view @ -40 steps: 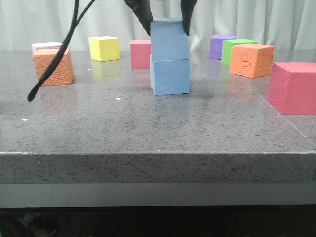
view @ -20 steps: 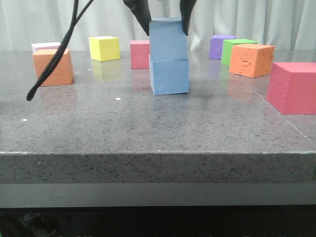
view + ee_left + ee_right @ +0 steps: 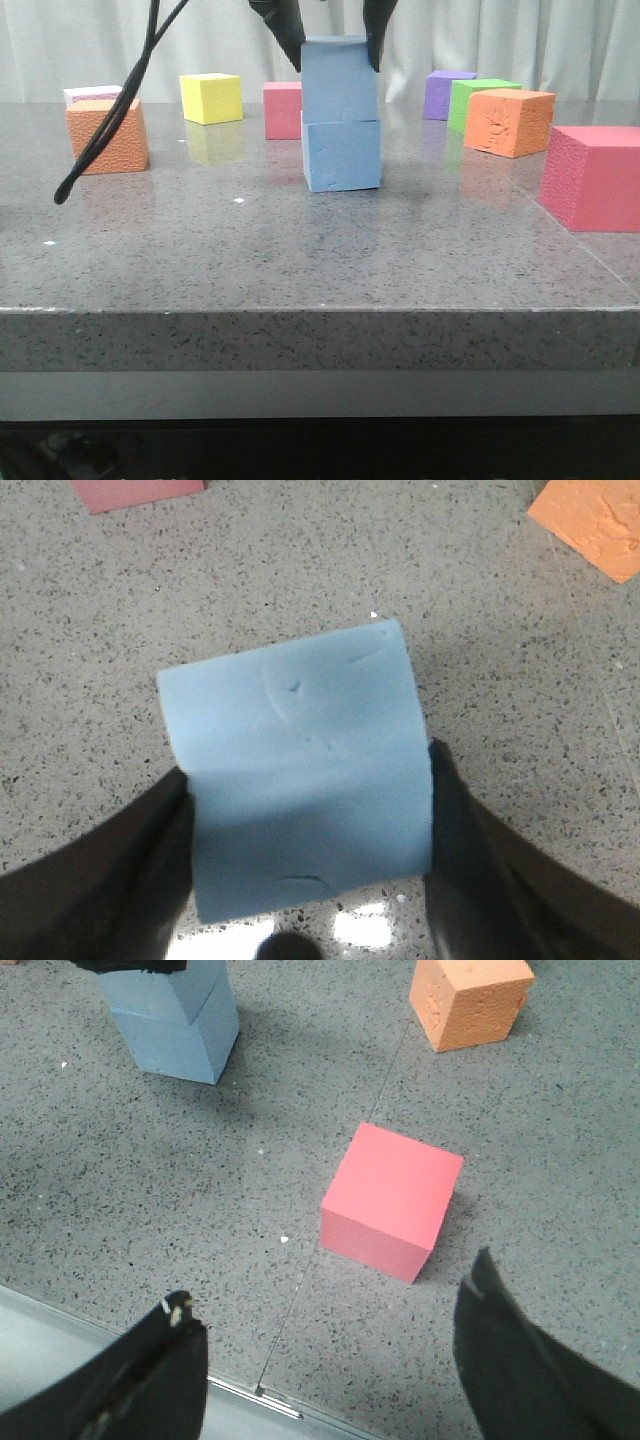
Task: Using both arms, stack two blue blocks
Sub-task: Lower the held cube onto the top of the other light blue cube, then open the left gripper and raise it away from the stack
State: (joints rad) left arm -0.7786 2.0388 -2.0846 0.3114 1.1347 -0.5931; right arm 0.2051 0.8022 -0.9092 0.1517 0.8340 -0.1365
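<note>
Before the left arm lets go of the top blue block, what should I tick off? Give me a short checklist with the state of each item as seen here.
1. Top blue block rests on the bottom blue block: ok, faces meet in the front view.
2. Stack aligned: ok, side edges nearly flush, though the top one is turned slightly.
3. Left pincer grip: ok, fingers press both sides of the top block.
4. Bottom block flat on the table: ok.
5. Right pincer away from the stack: ok, open and empty above the pink cube.
6. Whether the stack stands once released: cannot tell.
</note>
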